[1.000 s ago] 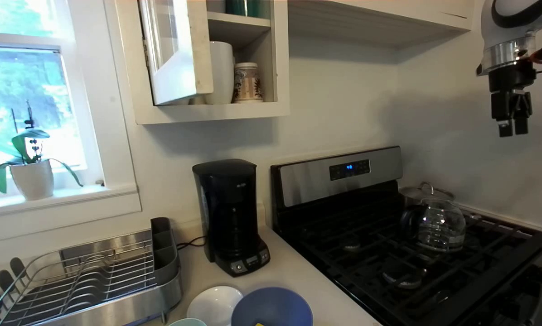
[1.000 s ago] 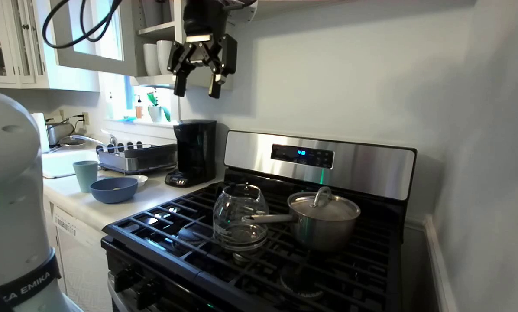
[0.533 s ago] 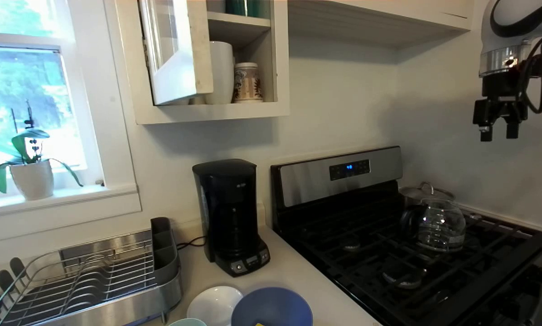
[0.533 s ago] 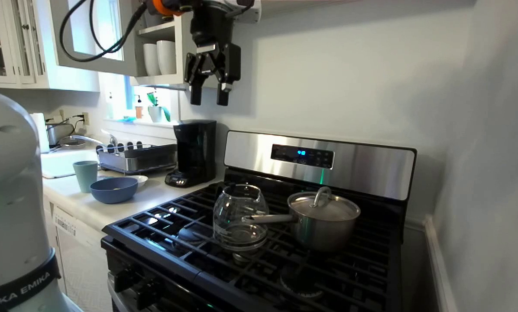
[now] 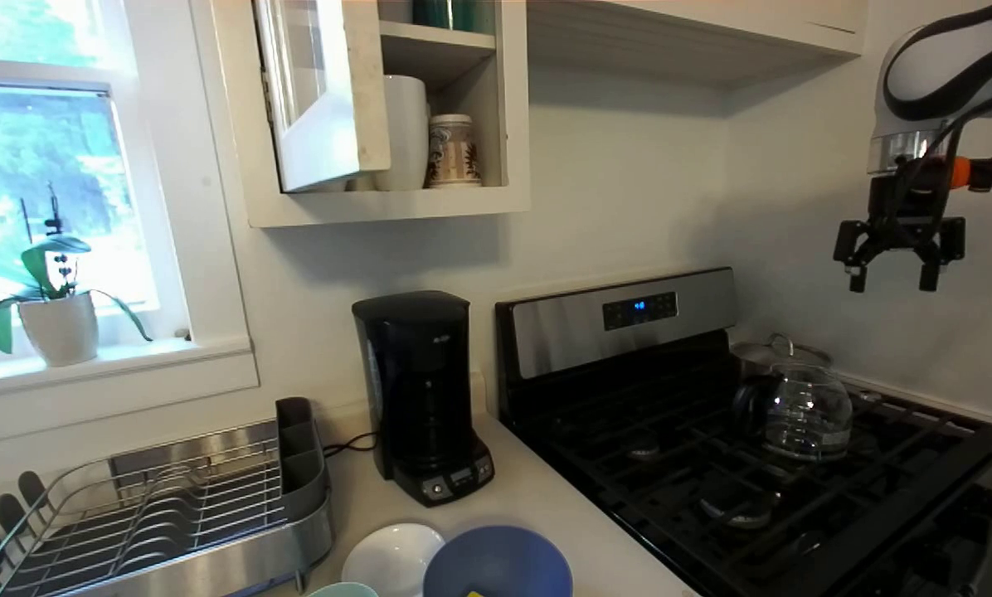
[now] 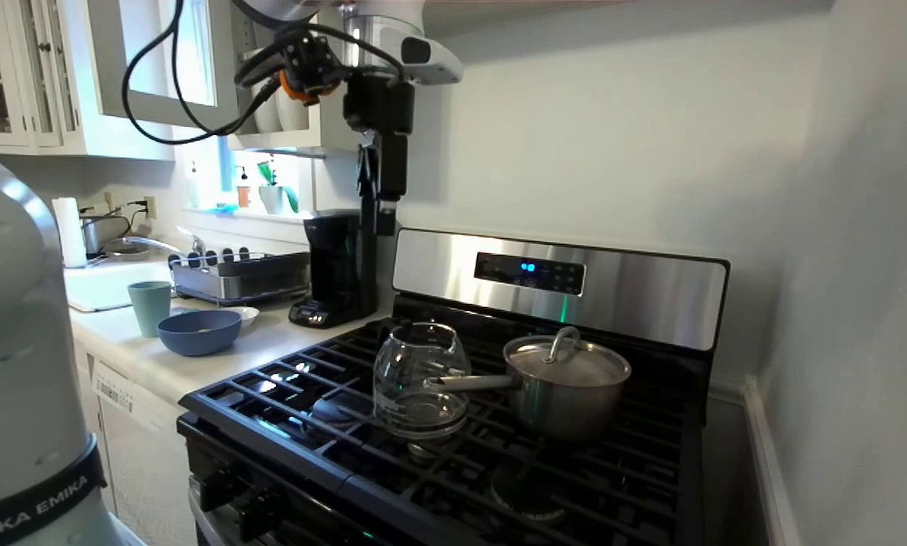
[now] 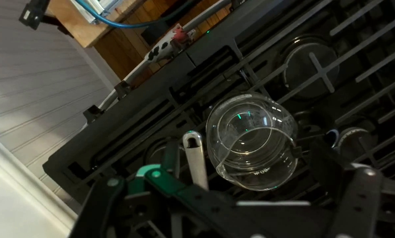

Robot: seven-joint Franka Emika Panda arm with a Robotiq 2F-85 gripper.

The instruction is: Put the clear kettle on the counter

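Observation:
The clear kettle stands upright on the black stove top in both exterior views (image 5: 809, 414) (image 6: 419, 371). It shows from above in the wrist view (image 7: 250, 142), with an open glass rim and no lid visible. Its dark handle (image 5: 749, 405) points towards the coffee maker. The light counter (image 5: 537, 489) lies beside the stove, and it also shows in an exterior view (image 6: 271, 349). My gripper (image 5: 892, 280) is open and empty, fingers down, well above the stove. In an exterior view it is seen edge-on (image 6: 384, 224). In the wrist view its fingers (image 7: 250, 162) flank the kettle from above.
A steel pot with lid (image 6: 567, 394) stands close to the kettle, its handle (image 6: 472, 383) reaching alongside the glass. A black coffee maker (image 5: 420, 390), a blue bowl (image 5: 500, 564), a white dish (image 5: 392, 555) and a dish rack (image 5: 189, 506) stand on the counter. A cabinet door (image 5: 322, 99) hangs open.
My gripper has come down and turned about its vertical axis, so its fingers now show side by side in one view and edge-on in another. The kettle has not moved.

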